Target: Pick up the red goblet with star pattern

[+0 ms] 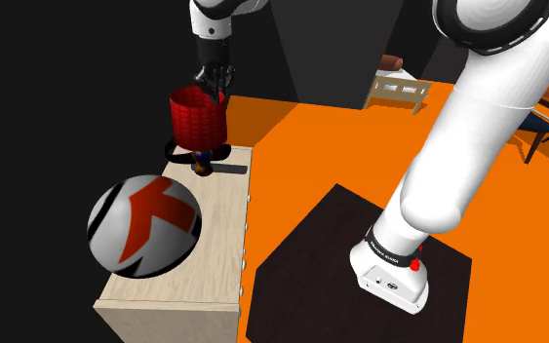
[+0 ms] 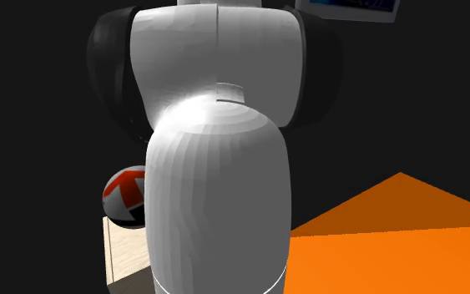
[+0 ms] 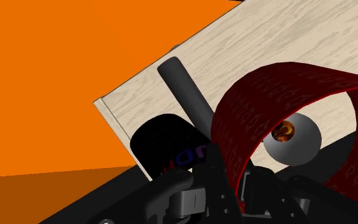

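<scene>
gripper (image 1: 214, 83): upper middle of the shoulder view, pointing down, set on the near-right part of the goblet's rim.
grip state: clamped on the cup wall; in the wrist view the red wall runs between the two black fingers (image 3: 214, 167), one on the outside and one on the inside.
red goblet (image 1: 196, 119): upper middle-left of the shoulder view, over the far end of the cabinet top. deep red cup with a faint star pattern, dark stem and foot below it. cannot tell whether the foot touches the wood.
goblet interior: wrist view shows a grey bottom with a small orange mark at its centre.
cabinet top (image 1: 218, 224): pale wood grain, running from lower left towards the goblet in the shoulder view.
ball (image 1: 145, 226): grey with a red arrow shape and black patches, on the near end of the cabinet, well apart from the goblet.
dark rod (image 3: 185, 86): lies flat on the wood, just beside the goblet's foot.
black object (image 3: 165, 140): rounded, with purple marks, at the cabinet edge near the fingers; identity unclear.
arm (image 1: 477, 136): white, rising from the black stand (image 1: 311, 263) at lower right.
floor (image 1: 340, 146): flat orange.
</scene>
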`<move>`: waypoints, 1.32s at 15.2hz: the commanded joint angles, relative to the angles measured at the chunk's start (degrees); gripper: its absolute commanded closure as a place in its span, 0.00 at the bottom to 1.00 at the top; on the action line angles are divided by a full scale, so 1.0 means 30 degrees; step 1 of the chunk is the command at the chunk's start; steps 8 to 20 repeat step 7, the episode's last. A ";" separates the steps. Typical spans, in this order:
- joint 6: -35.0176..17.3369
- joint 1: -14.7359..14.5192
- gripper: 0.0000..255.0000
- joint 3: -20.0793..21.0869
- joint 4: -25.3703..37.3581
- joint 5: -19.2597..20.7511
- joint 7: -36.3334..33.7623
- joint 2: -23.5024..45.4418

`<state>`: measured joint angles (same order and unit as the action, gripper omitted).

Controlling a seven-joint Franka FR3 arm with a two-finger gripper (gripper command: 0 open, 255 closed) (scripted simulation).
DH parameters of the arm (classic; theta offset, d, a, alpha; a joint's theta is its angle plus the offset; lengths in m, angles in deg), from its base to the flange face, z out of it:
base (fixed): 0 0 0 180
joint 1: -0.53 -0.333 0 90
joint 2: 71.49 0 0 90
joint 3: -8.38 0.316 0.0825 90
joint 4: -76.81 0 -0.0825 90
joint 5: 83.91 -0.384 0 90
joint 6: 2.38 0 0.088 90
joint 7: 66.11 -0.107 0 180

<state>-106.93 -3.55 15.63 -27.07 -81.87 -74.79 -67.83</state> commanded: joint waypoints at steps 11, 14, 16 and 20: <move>0.1525 -0.0013 1.00 0.0014 0.1390 -0.0031 0.0029 -0.0145; 0.1525 -0.0013 1.00 0.0014 0.1390 -0.0031 0.0029 -0.0145; 0.1525 -0.0013 1.00 0.0014 0.1390 -0.0031 0.0029 -0.0145; 0.1525 -0.0013 1.00 0.0014 0.1390 -0.0031 0.0029 -0.0145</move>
